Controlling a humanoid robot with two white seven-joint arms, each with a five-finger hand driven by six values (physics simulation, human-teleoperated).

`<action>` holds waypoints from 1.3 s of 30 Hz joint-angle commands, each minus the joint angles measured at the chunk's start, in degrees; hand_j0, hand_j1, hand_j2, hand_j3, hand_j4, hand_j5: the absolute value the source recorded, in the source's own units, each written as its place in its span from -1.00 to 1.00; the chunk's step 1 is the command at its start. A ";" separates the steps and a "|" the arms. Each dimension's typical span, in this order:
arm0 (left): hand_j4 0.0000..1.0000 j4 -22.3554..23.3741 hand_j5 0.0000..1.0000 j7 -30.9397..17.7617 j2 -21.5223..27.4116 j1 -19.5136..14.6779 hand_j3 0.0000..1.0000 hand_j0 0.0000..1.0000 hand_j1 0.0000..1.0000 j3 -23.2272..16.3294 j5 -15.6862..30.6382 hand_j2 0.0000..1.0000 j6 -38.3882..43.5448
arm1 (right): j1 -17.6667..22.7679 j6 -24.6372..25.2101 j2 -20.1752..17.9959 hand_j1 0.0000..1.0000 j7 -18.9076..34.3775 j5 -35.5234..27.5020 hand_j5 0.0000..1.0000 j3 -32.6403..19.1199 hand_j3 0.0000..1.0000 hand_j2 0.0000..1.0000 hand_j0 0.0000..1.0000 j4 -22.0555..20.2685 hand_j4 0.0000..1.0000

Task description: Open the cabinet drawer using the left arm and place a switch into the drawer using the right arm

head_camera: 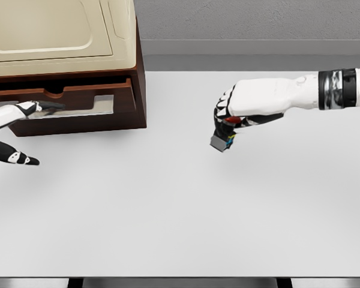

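drawer (78, 103) pulled out, left hand (24, 111) open at it; right hand (240, 111) grips the switch (222, 141).

The cabinet (66, 60) stands at the table's (180, 210) back left; the switch (222, 141) hangs well to its right.

The right hand (247, 113) grips the switch (222, 141), which hangs just below its curled fingers, over the white table (180, 228). The left hand (15, 129) is at the front of the drawer (78, 105) of the cabinet (66, 66), fingers spread.
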 commanded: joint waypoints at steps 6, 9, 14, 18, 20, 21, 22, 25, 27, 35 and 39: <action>1.00 1.41 1.00 0.26 -2.74 0.00 1.00 1.00 1.00 -0.33 0.29 1.00 0.09 | -0.44 0.11 2.10 -0.03 0.25 -1.02 -0.03 -0.16 -0.03 -0.03 -0.03 1.22 -0.03; 1.00 1.33 1.00 0.26 -2.83 0.00 1.00 1.00 1.00 -0.50 0.21 1.00 0.09 | -0.53 0.11 3.86 -0.03 0.26 -1.02 -0.03 -0.07 -0.03 -0.03 -0.03 3.16 -0.03; 1.00 1.24 1.00 0.00 -3.09 0.18 1.00 1.00 1.00 -0.59 0.38 1.00 0.09 | -0.62 0.11 4.30 -0.03 0.26 -1.02 -0.03 -0.07 -0.03 -0.03 -0.03 3.51 -0.03; 1.00 0.62 1.00 -0.70 -2.48 0.70 1.00 1.00 1.00 -0.59 0.99 1.00 0.09 | -0.88 0.11 5.18 -0.03 0.34 -1.02 -0.03 -0.07 -0.03 -0.03 -0.03 3.51 -0.03; 1.00 0.18 1.00 -2.11 -2.21 0.79 1.00 1.00 1.00 -0.59 1.43 1.00 0.09 | -0.97 0.11 5.88 -0.03 0.43 -1.02 -0.03 -0.07 -0.03 -0.03 -0.03 3.51 -0.03; 1.00 -0.08 1.00 -2.20 -1.69 0.79 1.00 1.00 1.00 -0.59 2.05 1.00 0.09 | -1.05 0.11 5.97 -0.03 0.43 -1.02 -0.03 -0.16 -0.03 -0.03 -0.03 3.51 -0.03; 1.00 -0.26 1.00 -2.72 -1.60 0.88 1.00 1.00 1.00 -0.59 2.40 1.00 0.09 | -1.14 0.11 6.05 -0.03 0.43 -1.11 -0.03 -0.16 -0.03 -0.03 -0.03 3.42 -0.03; 1.00 -1.13 1.00 -3.60 -0.81 0.88 1.00 1.00 1.00 -0.68 2.58 1.00 0.09 | -2.72 0.11 6.93 -0.03 0.43 -1.73 -0.03 -0.16 -0.03 -0.03 -0.03 3.51 -0.03; 1.00 -1.92 1.00 -3.60 -0.02 1.05 1.00 1.00 1.00 -0.68 2.93 1.00 0.09 | -3.34 0.11 7.20 -0.03 0.78 -2.52 -0.03 -0.16 -0.03 -0.03 -0.03 3.51 -0.03; 1.00 -4.65 1.00 -4.57 1.92 1.93 1.00 1.00 1.00 -0.68 4.07 1.00 0.09 | -4.39 0.11 10.01 -0.03 0.87 -2.52 -0.03 -0.16 -0.03 -0.03 -0.03 5.71 -0.03; 1.00 -5.53 1.00 -4.57 2.45 1.93 1.00 1.00 1.00 -0.77 4.51 1.00 0.09 | -5.62 0.11 11.33 -0.03 0.87 -3.05 -0.03 -0.16 -0.03 -0.03 -0.03 5.88 -0.03</action>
